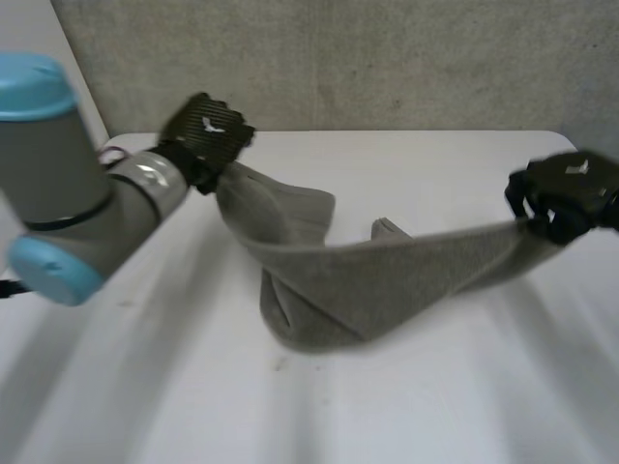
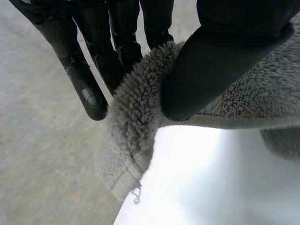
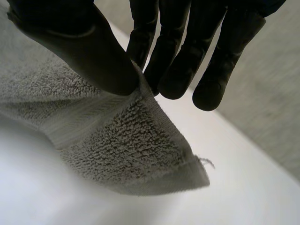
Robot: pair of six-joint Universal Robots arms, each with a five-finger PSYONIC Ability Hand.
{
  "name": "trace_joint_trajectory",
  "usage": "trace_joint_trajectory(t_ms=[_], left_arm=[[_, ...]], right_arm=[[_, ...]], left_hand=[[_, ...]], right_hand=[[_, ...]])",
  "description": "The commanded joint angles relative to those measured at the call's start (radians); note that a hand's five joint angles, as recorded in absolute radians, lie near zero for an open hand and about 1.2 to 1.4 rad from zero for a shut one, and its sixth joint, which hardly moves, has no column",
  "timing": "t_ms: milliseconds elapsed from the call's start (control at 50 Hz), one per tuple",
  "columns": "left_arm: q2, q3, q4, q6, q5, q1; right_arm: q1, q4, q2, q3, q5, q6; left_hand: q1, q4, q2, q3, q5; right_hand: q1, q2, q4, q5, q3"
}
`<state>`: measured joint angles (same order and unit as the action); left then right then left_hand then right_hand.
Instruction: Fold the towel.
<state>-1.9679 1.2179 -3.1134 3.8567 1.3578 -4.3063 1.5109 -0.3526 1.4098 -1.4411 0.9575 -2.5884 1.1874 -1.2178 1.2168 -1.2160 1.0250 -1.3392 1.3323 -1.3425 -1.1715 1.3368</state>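
Overall light: soft and even, moderately bright in the head view.
Desk (image 1: 416, 406): the brightest surface; in the left wrist view it glares to plain white beneath the towel (image 2: 136, 108).
Shadows: in the right wrist view the desk is dimmer just under the hanging towel, with a soft edge.
Left hand (image 2: 211, 70): very dark, with a dull sheen on a fingertip (image 2: 91, 99).
Right hand (image 3: 84, 51): near black, with little surface detail.
Wall (image 1: 387, 68): flat grey, evenly lit.
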Motion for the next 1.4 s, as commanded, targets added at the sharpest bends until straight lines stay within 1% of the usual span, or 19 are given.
trace_joint_trajectory(t_ms=[20, 60, 120, 220, 340, 400, 540, 780, 820, 840, 880, 940, 980, 1000, 1040, 1100, 1160, 1320, 1400], left_arm=[[0.241, 0.155, 0.001, 0.000, -0.006, -0.047], [0.358, 0.187, -0.001, -0.005, -0.005, -0.067], [0.444, 0.190, 0.001, -0.008, -0.003, -0.088], [0.518, 0.170, 0.002, -0.025, 0.003, -0.101], [0.515, 0.137, 0.024, -0.062, 0.033, -0.121], [0.503, 0.120, 0.065, -0.075, 0.046, -0.130], [0.290, 0.065, 0.165, -0.086, 0.047, -0.128], [-0.032, -0.212, 0.193, -0.190, 0.044, -0.128], [-0.118, -0.363, 0.191, -0.232, 0.050, -0.128], [-0.118, -0.363, 0.191, -0.232, 0.050, -0.128], [-0.181, -0.534, 0.187, -0.302, 0.058, -0.128], [-0.200, -0.614, 0.185, -0.356, 0.067, -0.128], [-0.209, -0.726, 0.180, -0.466, 0.089, -0.128], [-0.209, -0.727, 0.180, -0.467, 0.089, -0.128], [-0.201, -0.779, 0.173, -0.570, 0.110, -0.130], [-0.175, -0.772, 0.168, -0.637, 0.133, -0.132], [-0.160, -0.752, 0.176, -0.660, 0.133, -0.132], [-0.103, -0.373, 0.160, -0.663, 0.119, -0.145], [-0.100, -0.223, 0.151, -0.661, 0.118, -0.170]], right_arm=[[0.005, -0.008, 0.097, 0.119, 0.006, -0.076], [0.006, -0.009, 0.152, 0.175, 0.009, -0.114], [0.008, -0.019, 0.195, 0.237, 0.012, -0.154], [0.008, -0.066, 0.206, 0.327, 0.024, -0.176], [0.017, -0.143, 0.166, 0.426, 0.044, -0.176], [0.049, -0.197, 0.092, 0.498, 0.061, -0.170], [0.147, -0.338, -0.118, 0.674, 0.095, -0.128], [0.262, -0.342, -0.423, 0.949, 0.198, -0.090], [0.279, -0.301, -0.503, 1.081, 0.246, -0.090], [0.279, -0.301, -0.503, 1.082, 0.247, -0.090], [0.295, -0.202, -0.570, 1.244, 0.303, -0.096], [0.305, -0.134, -0.588, 1.306, 0.336, -0.096], [0.327, 0.016, -0.597, 1.386, 0.388, -0.096], [0.327, 0.017, -0.597, 1.386, 0.388, -0.096], [0.330, 0.090, -0.577, 1.384, 0.399, -0.101], [0.328, 0.077, -0.552, 1.351, 0.392, -0.099], [0.328, 0.058, -0.543, 1.321, 0.383, -0.101], [0.327, -0.149, -0.496, 1.000, 0.259, -0.082], [0.327, -0.183, -0.488, 0.867, 0.239, -0.059]], left_hand=[[0.209, -0.178, 0.179, -0.180, 0.197], [0.209, -0.178, 0.179, -0.180, 0.197], [0.209, -0.178, 0.179, -0.180, 0.197], [0.209, -0.178, 0.179, -0.180, 0.197], [0.209, -0.178, 0.179, -0.180, 0.197], [0.209, -0.178, 0.179, -0.180, 0.197], [0.209, -0.178, 0.179, -0.180, 0.197], [0.209, -0.178, 0.179, -0.180, 0.197], [0.209, -0.178, 0.179, -0.180, 0.197], [0.209, -0.178, 0.179, -0.180, 0.197], [0.209, -0.178, 0.179, -0.180, 0.197], [0.209, -0.178, 0.179, -0.180, 0.197], [0.209, -0.178, 0.179, -0.180, 0.197], [0.209, -0.178, 0.179, -0.180, 0.197], [0.209, -0.178, 0.179, -0.180, 0.197], [0.209, -0.178, 0.179, -0.180, 0.197], [0.209, -0.178, 0.179, -0.180, 0.197], [0.209, -0.178, 0.179, -0.180, 0.197], [0.209, -0.178, 0.179, -0.180, 0.197]], right_hand=[[-0.057, 0.064, -0.054, -0.050, 0.060], [-0.057, 0.064, -0.054, -0.050, 0.060], [-0.057, 0.064, -0.054, -0.050, 0.060], [-0.057, 0.064, -0.054, -0.050, 0.060], [-0.057, 0.064, -0.054, -0.050, 0.060], [-0.057, 0.064, -0.054, -0.050, 0.060], [-0.057, 0.064, -0.054, -0.050, 0.060], [-0.057, 0.064, -0.054, -0.050, 0.060], [-0.057, 0.064, -0.054, -0.050, 0.060], [-0.057, 0.064, -0.054, -0.050, 0.060], [-0.057, 0.064, -0.054, -0.050, 0.060], [-0.057, 0.064, -0.054, -0.050, 0.060], [-0.057, 0.064, -0.054, -0.050, 0.060], [-0.057, 0.064, -0.054, -0.050, 0.060], [-0.057, 0.064, -0.054, -0.050, 0.060], [-0.057, 0.064, -0.054, -0.050, 0.060], [-0.057, 0.064, -0.054, -0.050, 0.060], [-0.057, 0.064, -0.054, -0.050, 0.060], [-0.057, 0.064, -0.054, -0.050, 0.060]])
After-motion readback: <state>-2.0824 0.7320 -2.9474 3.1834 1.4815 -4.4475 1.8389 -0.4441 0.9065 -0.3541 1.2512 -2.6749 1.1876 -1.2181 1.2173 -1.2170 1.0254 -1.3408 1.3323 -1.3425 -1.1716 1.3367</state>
